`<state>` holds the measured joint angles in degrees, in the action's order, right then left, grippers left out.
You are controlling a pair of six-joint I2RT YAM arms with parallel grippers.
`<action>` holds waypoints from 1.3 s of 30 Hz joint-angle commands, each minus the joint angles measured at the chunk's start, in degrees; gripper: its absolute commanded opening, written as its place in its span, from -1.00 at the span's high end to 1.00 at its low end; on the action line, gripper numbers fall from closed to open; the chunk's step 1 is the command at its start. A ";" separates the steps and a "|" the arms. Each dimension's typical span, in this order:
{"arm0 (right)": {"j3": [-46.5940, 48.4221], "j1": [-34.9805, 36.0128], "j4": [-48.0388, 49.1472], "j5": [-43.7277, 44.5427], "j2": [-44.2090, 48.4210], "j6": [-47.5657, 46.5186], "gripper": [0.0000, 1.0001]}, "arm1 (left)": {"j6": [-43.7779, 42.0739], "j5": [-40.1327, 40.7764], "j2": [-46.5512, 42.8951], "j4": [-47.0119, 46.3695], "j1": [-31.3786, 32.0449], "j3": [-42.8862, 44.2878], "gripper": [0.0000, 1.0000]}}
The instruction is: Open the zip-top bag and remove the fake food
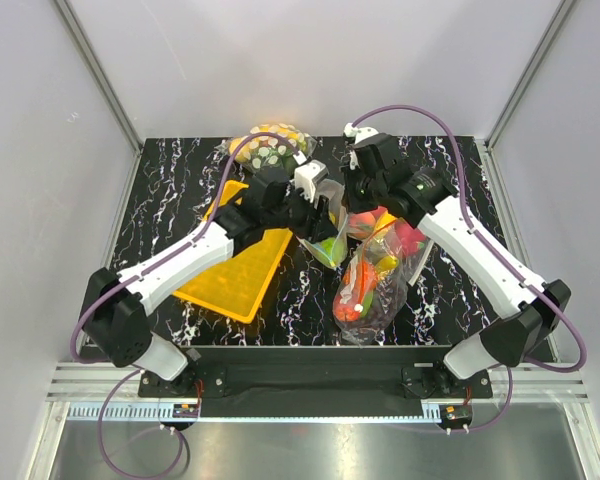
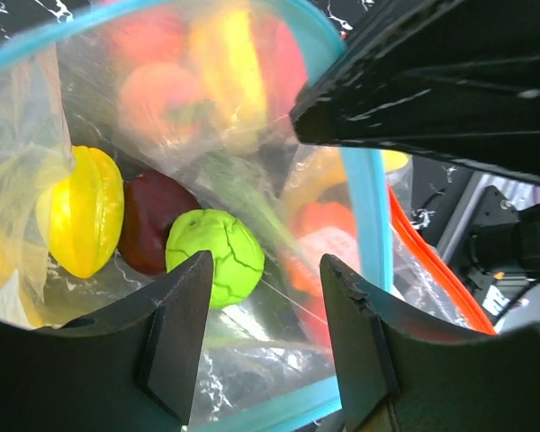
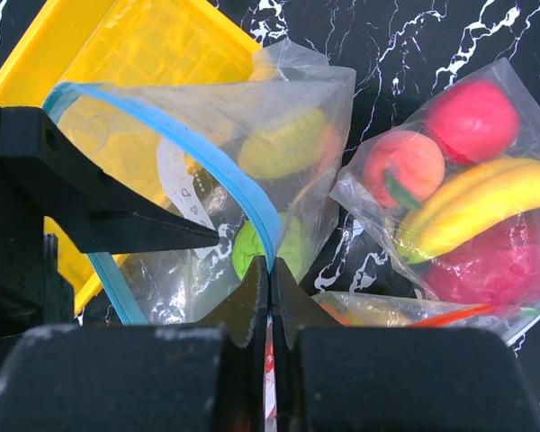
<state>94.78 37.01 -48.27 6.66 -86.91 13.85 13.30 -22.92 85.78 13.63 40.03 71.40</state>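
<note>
The zip-top bag lies mid-table with its blue-teal strip pulled into an open loop. My right gripper is shut on the right side of the strip and holds the mouth up. My left gripper is open, its fingers spread at the bag's mouth, pointing in; one finger shows in the right wrist view. Inside lie a green ball, a dark red fruit and a yellow-green ribbed piece. The green ball sits just beyond the left fingertips, untouched.
A larger clear bag of red and orange fruit and a banana lies right of the small bag, touching it. A yellow tray lies to the left. A bag with white dots sits at the back.
</note>
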 commanded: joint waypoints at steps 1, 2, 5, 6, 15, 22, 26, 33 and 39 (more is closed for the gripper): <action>0.49 0.34 -0.07 1.78 2.98 1.53 1.00 | -2.93 4.10 0.52 -4.92 1.19 -0.73 -0.11; 0.49 0.34 -0.07 1.78 3.24 1.88 1.00 | -3.10 6.11 1.31 -4.67 1.45 -0.64 -0.11; 0.49 0.34 -0.42 1.43 3.42 2.41 1.00 | -2.49 9.19 3.51 -5.27 2.07 -0.99 -0.13; 0.49 0.34 -0.51 1.17 3.59 2.59 1.00 | -2.32 9.82 4.13 -5.45 2.50 -0.91 -0.14; -3.02 -0.27 -0.16 0.03 5.26 4.96 1.00 | -2.93 13.69 10.02 -4.14 4.00 0.59 -0.14; -4.69 -1.77 0.63 -0.33 6.14 5.58 1.00 | -2.58 12.99 11.78 -0.80 4.44 1.11 -0.18; -4.96 -1.95 0.72 -0.33 6.05 5.67 1.00 | -1.88 10.97 10.73 -0.70 5.06 -0.20 -0.25; -5.57 -2.12 0.99 -0.59 6.23 5.93 1.00 | -0.47 9.12 12.22 -0.27 5.93 -0.21 -0.51; -6.45 -2.39 1.60 -0.59 6.93 6.02 1.00 | -0.91 11.31 14.94 1.58 6.38 1.20 -0.62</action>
<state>88.42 35.20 -49.32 6.33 -82.61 19.18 12.47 -11.81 99.11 14.24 45.98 71.00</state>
